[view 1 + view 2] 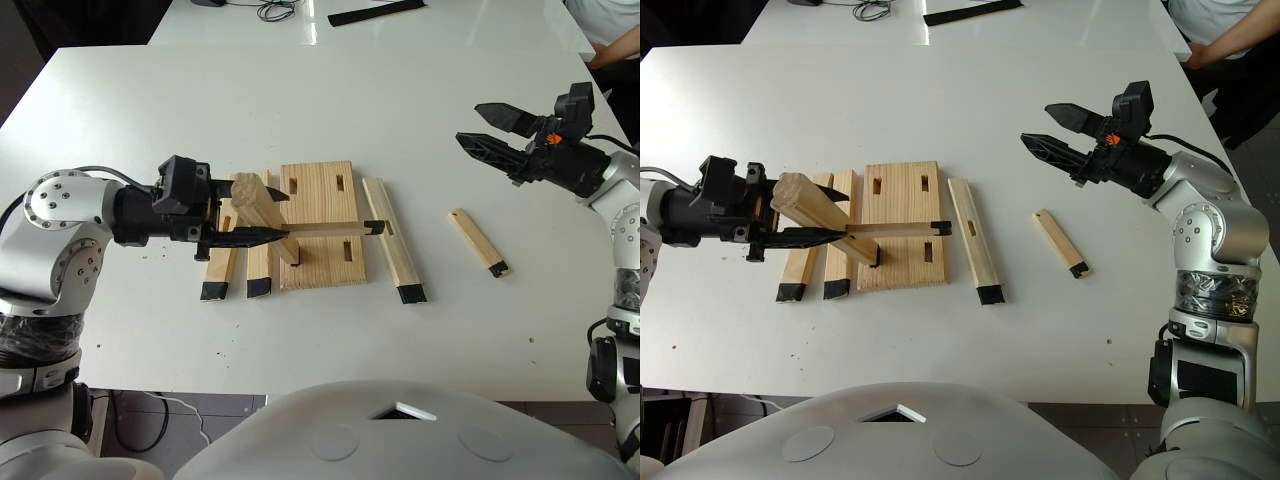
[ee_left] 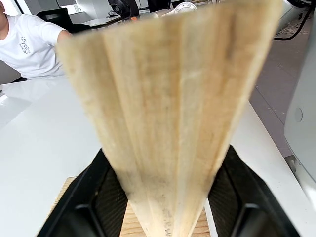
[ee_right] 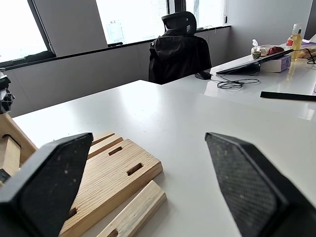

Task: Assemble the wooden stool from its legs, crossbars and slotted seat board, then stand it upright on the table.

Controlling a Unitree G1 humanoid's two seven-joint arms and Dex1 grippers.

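seat board [image 1: 318, 225] pale grained wood; legs [image 1: 393, 240] pale, black-tipped; crossbar [image 1: 478, 242] black-ended; table [image 1: 300, 110] white

Left end effector [image 1: 272, 213] clamped, right [image 1: 470, 123] spread

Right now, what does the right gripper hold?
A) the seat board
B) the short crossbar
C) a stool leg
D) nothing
D: the right gripper hangs open above the table with nothing between its jaws, and the short crossbar lies apart from it on the table.
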